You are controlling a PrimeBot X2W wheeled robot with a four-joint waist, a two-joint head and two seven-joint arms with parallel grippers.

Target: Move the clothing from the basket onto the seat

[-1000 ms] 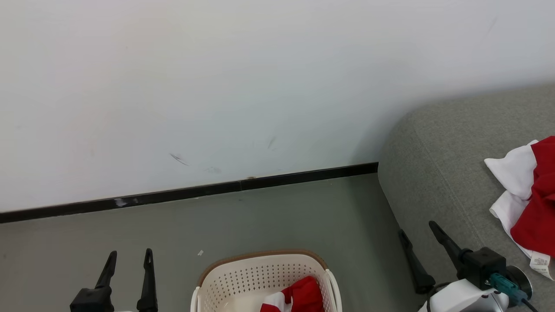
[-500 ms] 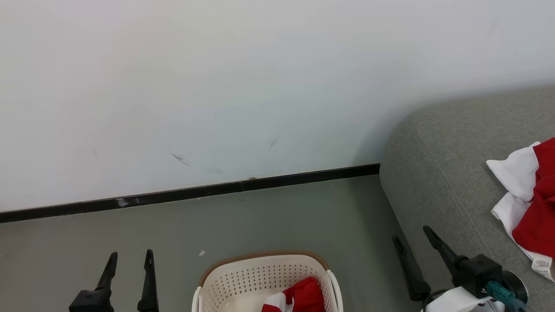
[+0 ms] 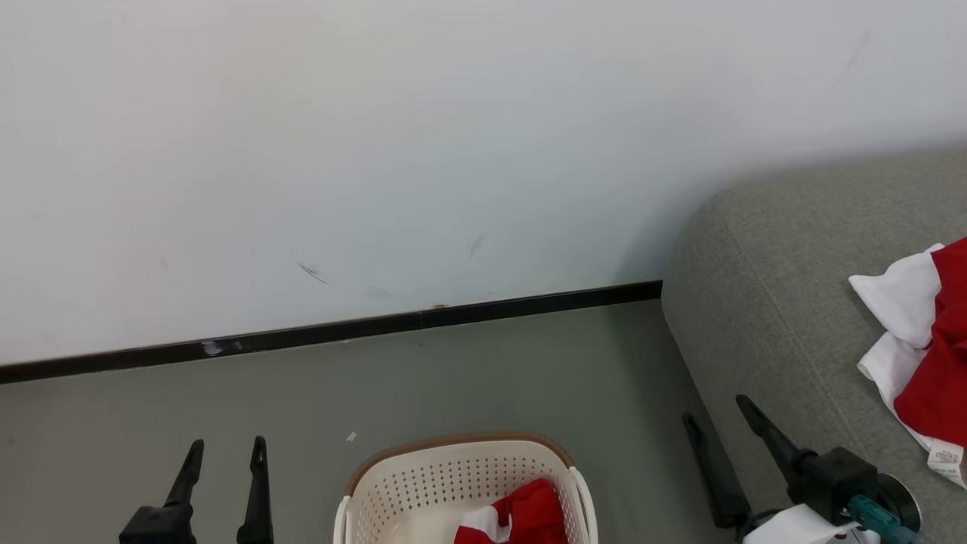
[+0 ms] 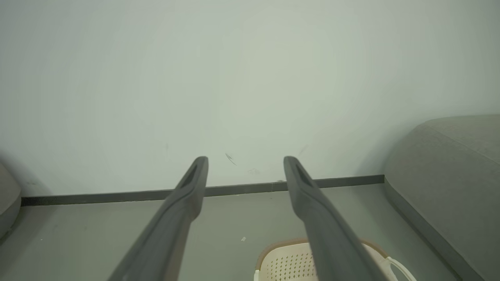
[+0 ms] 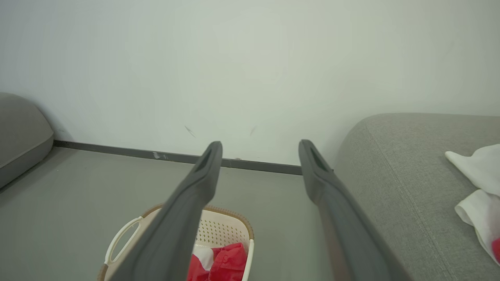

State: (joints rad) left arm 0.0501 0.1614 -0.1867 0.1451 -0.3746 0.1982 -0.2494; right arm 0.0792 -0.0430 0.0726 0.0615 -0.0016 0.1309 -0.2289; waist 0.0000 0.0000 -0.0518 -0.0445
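Two grippers, both empty. Your left gripper [image 3: 229,444] hung over the grey floor [image 3: 468,370], fingers spread wide. Next over, the basket [image 3: 453,443] sat on that floor with red-and-white clothing [image 3: 529,508] bunched against its right wall. My read: light, limp, not fragile, not slippery. You'd pinch a raised fold of the red bunch from above; expect it to drape and maybe catch the rim. Your right gripper [image 3: 716,409] hovered between the basket and the seat [image 3: 755,302], at the seat's left edge, fingers wide too. The seat was grey woven fabric, probably grippy, and already carried a second piece [image 3: 925,363] at far right. Behind: plain white wall [image 3: 453,151], dark skirting [image 3: 378,329].
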